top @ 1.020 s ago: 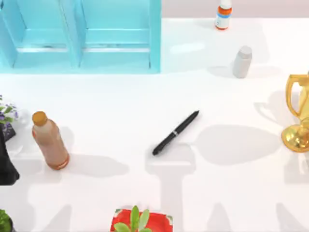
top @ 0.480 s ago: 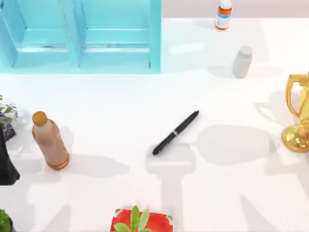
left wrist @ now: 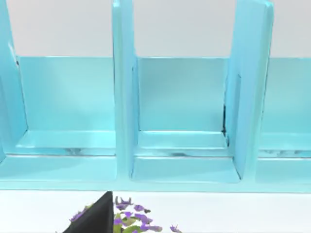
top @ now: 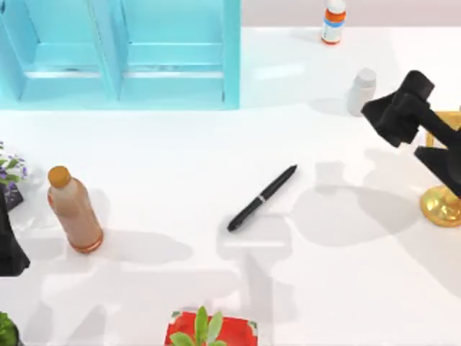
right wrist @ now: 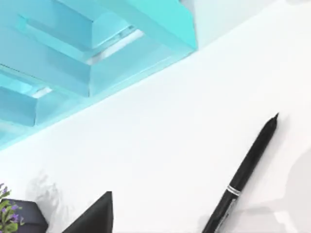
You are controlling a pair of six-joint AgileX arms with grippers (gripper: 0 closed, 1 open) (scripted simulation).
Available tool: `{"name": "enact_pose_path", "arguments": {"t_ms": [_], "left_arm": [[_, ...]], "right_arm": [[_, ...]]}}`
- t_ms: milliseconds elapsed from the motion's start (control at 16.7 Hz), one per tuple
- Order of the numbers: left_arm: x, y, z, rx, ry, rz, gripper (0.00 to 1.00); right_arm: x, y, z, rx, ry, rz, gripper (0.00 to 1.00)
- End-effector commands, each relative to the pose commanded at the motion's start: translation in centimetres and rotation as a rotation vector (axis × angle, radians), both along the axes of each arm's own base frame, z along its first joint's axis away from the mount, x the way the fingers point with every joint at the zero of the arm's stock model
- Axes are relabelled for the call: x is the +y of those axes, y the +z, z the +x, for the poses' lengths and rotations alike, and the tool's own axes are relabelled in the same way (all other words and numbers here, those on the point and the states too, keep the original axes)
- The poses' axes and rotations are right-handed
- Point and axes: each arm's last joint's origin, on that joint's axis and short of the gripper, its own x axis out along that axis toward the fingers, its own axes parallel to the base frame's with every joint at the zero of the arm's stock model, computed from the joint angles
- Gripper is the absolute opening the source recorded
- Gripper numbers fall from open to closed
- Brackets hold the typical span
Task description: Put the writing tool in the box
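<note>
I see the pen (top: 262, 198) lying flat and diagonal near the middle of the white worktop (top: 180, 158), slim and black with a thin silver ring (right wrist: 233, 190) near its middle. The blue box (top: 119, 54) with open compartments stands at the far left, well apart. My right arm (top: 407, 115) hangs over the right side beside the gold trophy (top: 443, 173); I cannot tell its gripper's state. A brown bottle (top: 73, 210) stands left, near my parked left arm (top: 9, 241).

Brown bottle (top: 73, 210) left; gold trophy (top: 443, 176) right edge; grey bottle (top: 361, 91), orange-capped bottle (top: 333, 20) far side; red-potted plant (top: 210, 329) near edge.
</note>
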Motion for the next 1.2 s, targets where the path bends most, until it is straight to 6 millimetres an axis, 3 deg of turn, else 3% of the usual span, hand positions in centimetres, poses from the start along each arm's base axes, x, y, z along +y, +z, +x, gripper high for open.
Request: {"name": "enact_pose_path", "arguments": {"t_ms": [120,300,540,720,1080,1200], "left_arm": [[0.0,0.0,0.0,0.000,0.000,0.000,1.00],[0.0,0.0,0.0,0.000,0.000,0.000,1.00],[0.0,0.0,0.0,0.000,0.000,0.000,1.00],[0.0,0.0,0.0,0.000,0.000,0.000,1.00],[0.0,0.0,0.0,0.000,0.000,0.000,1.00],[0.0,0.0,0.0,0.000,0.000,0.000,1.00]], "right_arm": [[2.9,-0.6,3.0,0.159,-0.021,0.049,1.00],[6.7,-3.1,6.9,0.372,-0.074,0.075,1.00],[9.3,-7.4,10.1,0.585,-0.162,0.056,1.00],[9.8,-9.3,11.1,0.667,-0.209,0.041,1.00],[9.8,-9.5,11.2,0.673,-0.215,0.040,1.00],[10.3,-10.4,11.7,0.672,-0.213,0.042,1.00]]}}
